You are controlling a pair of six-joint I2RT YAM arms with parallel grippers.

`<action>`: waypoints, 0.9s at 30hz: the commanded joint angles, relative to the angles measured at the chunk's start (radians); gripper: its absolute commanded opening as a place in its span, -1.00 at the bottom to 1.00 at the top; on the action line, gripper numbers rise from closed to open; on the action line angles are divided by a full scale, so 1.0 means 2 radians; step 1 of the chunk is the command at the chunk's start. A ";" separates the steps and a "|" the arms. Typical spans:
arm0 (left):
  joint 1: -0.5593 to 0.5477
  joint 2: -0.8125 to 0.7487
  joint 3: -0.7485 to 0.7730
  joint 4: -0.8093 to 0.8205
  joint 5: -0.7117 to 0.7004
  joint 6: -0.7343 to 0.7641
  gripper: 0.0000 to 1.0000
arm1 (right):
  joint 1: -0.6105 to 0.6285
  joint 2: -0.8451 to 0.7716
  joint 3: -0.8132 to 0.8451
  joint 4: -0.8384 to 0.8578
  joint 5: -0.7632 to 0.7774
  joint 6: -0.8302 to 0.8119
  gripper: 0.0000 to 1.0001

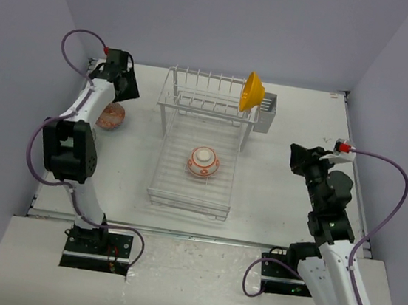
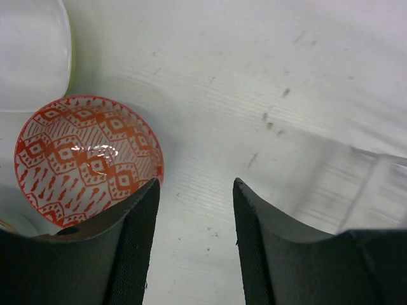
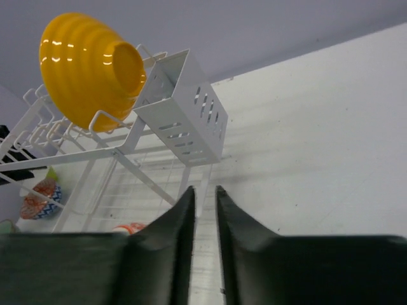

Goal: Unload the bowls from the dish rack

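Observation:
The white wire dish rack (image 1: 197, 148) stands mid-table. An orange-yellow bowl (image 1: 252, 91) leans on its upper tier beside the grey cutlery holder (image 1: 266, 112); the right wrist view shows the same bowl (image 3: 86, 67). A white bowl with orange-red pattern (image 1: 203, 161) lies upside down on the lower tray. Another red-patterned bowl (image 2: 86, 155) sits upright on the table left of the rack (image 1: 110, 116). My left gripper (image 2: 194, 190) hovers just beside it, open and empty. My right gripper (image 3: 205, 194) points at the rack's right end, its jaws a narrow gap apart with nothing between them.
A pale bowl with a lime edge (image 2: 32, 51) lies next to the red-patterned one. From the right wrist, bowls (image 3: 41, 197) show through the rack wires at far left. Walls close the table (image 1: 280, 199) at the back and both sides.

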 commanded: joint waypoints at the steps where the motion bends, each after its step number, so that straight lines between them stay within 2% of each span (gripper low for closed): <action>1: 0.000 -0.084 0.003 0.055 0.066 -0.013 0.04 | 0.002 0.004 0.002 -0.010 0.032 0.003 -0.78; 2: -0.001 -0.096 0.007 0.068 0.078 -0.016 0.05 | 0.002 0.007 0.005 -0.011 0.035 0.004 -0.94; 3: -0.001 -0.116 0.010 0.078 0.121 -0.018 0.06 | 0.002 0.009 0.006 -0.014 0.038 0.004 -1.00; 8: -0.032 -0.170 0.025 0.163 0.238 -0.034 0.25 | 0.002 0.015 0.008 -0.013 0.035 0.003 -1.00; 9: -0.039 -0.172 0.032 0.180 0.303 -0.037 0.29 | 0.002 0.015 0.008 -0.014 0.037 0.003 -1.00; 11: -0.070 -0.149 0.069 0.201 0.394 -0.056 0.34 | 0.002 0.018 0.009 -0.013 0.032 0.000 -1.00; 14: -0.125 -0.099 0.136 0.207 0.465 -0.069 0.35 | 0.002 0.020 0.011 -0.011 0.024 -0.003 -1.00; 17: -0.166 -0.049 0.191 0.209 0.507 -0.087 0.39 | 0.002 0.015 0.011 -0.014 0.022 -0.007 -1.00; 21: -0.186 0.008 0.247 0.207 0.540 -0.125 0.39 | 0.002 0.008 0.009 -0.014 0.018 -0.010 -1.00; 23: -0.196 0.039 0.275 0.194 0.540 -0.139 0.33 | 0.001 0.006 0.007 -0.012 0.015 -0.011 -1.00; 27: -0.222 0.069 0.308 0.169 0.532 -0.129 0.35 | 0.001 0.009 0.008 -0.011 0.013 -0.010 -1.00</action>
